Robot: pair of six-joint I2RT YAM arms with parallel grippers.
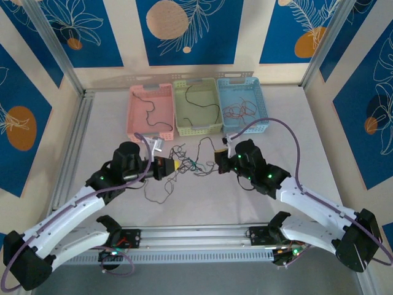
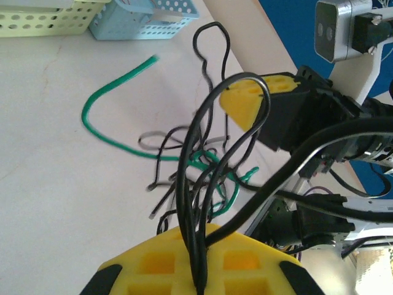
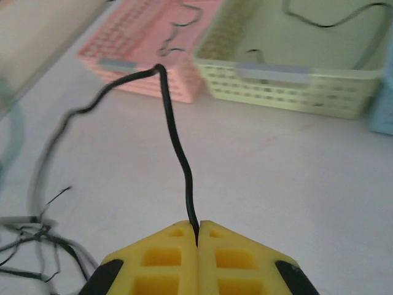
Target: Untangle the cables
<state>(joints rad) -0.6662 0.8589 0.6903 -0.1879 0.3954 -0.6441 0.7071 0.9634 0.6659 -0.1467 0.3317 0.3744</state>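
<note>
1. The cables (image 1: 191,165) lie tangled at the middle of the table (image 1: 202,203), between the two grippers.
2. The left gripper (image 2: 199,273) is clamped on several black strands of the cables at the bottom centre of its wrist view.
3. The right gripper (image 3: 198,243) is closed on one black cable (image 3: 177,144), which runs up the frame.
4. The pink basket (image 1: 150,135), green basket (image 1: 198,129) and blue basket (image 1: 236,80) sit at upper centre, each with loose wires inside.
</note>
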